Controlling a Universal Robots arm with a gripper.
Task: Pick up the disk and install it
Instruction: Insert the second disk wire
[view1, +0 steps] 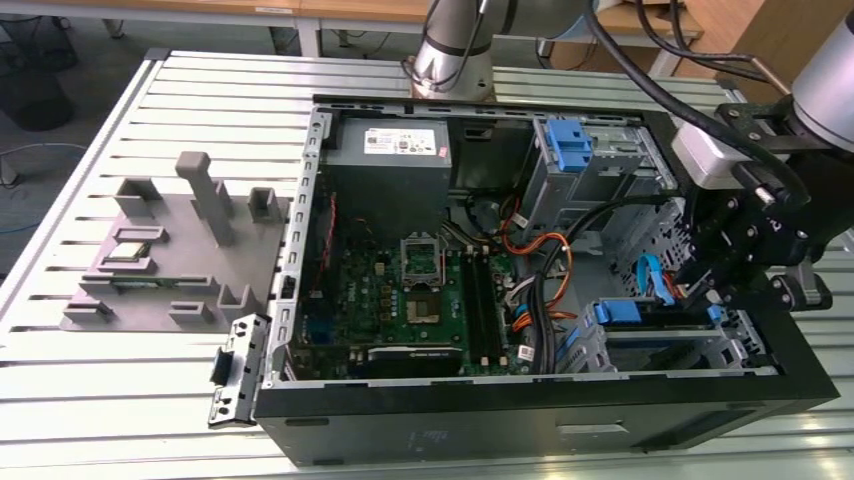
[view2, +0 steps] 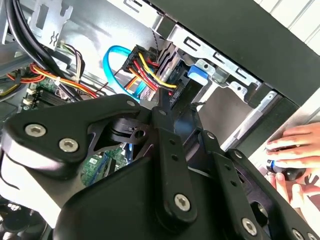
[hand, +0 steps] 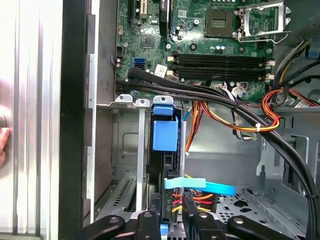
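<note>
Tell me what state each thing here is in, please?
Computer case: lying on its side, side panel off, insides exposed.
Disk: seated on edge in its bay, cables at its end.
Gripper: inside the case beside the disk.
Processor socket: open, bare.
Grey holder: on the table beside the case.

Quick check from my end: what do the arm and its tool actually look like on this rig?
The arm is a silver-grey tube with thick black cables trailing beside it. The tool is matte black, built of flat linkage bars joined by silver screws and pivots, with a white block above it. In the second wrist view its linkages look the same.
</note>
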